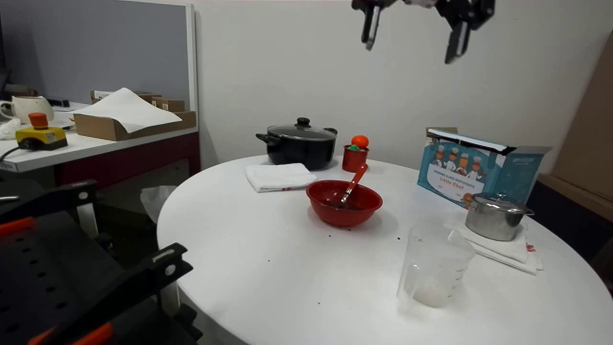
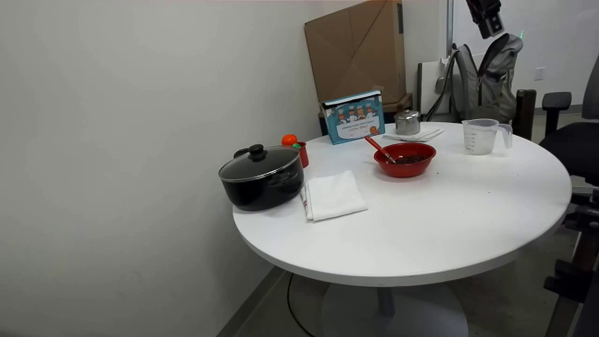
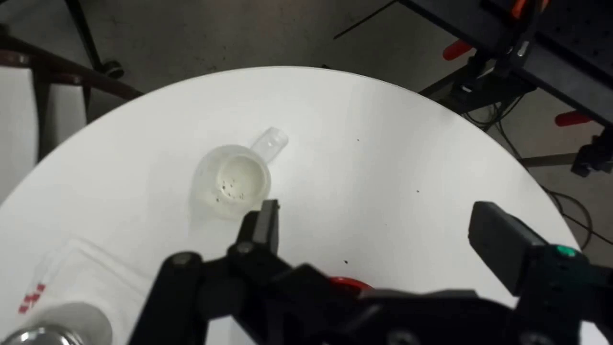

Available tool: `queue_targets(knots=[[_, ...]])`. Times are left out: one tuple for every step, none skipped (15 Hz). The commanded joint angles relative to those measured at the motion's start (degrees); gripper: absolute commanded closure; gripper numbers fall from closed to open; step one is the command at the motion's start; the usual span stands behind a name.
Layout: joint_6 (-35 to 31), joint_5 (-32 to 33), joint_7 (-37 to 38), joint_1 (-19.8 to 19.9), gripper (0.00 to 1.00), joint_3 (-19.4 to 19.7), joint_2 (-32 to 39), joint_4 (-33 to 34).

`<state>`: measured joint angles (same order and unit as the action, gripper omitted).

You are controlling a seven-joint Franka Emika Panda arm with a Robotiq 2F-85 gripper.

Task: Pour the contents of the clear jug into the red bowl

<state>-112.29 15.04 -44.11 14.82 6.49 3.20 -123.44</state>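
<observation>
The clear jug (image 1: 435,268) stands upright on the white table, and it also shows in an exterior view (image 2: 479,136). In the wrist view the jug (image 3: 234,179) has only a few dark specks at its bottom, and its handle points to the upper right. The red bowl (image 1: 344,215) stands upright in both exterior views (image 2: 405,167), holding dark bits and a red-handled utensil. In the wrist view only a sliver of its rim (image 3: 352,282) shows behind the gripper. My gripper (image 1: 411,55) is open and empty, high above the table; its fingers are wide apart in the wrist view (image 3: 376,211).
A black lidded pot (image 1: 301,146), a folded white cloth (image 1: 280,177) and a red cup (image 1: 354,159) are at the back. A blue box (image 1: 471,165) and a small metal pot (image 1: 497,218) on a white cloth stand near the jug. Dark specks dot the table (image 2: 421,224).
</observation>
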Motion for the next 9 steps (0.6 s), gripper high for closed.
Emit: queue_targets(knots=[[0.9,-2.16,-5.05,-5.44,0.0,-1.97,-9.77,-5.49],[0.87,-2.84,-6.04,-7.19,0.0,-2.67,-11.81,-6.44],[0.59,-3.51,-7.28,-8.8,0.0,-3.22,-13.47,-7.26],[0.25,-4.0,-8.56,-10.33,0.0,-3.66,-14.84,-7.76],[-0.23,-4.69,-10.24,-11.78,0.0,-3.9,-15.94,-8.14],[0.58,-3.18,-6.34,-11.06,0.0,-3.0,-12.23,-5.59],[0.58,-3.57,-7.11,-12.18,0.0,-3.38,-13.5,-6.11],[0.58,-3.7,-7.49,-12.8,0.0,-3.58,-14.4,-6.58],[0.57,-3.7,-7.68,-12.98,0.0,-3.6,-14.92,-6.92]])
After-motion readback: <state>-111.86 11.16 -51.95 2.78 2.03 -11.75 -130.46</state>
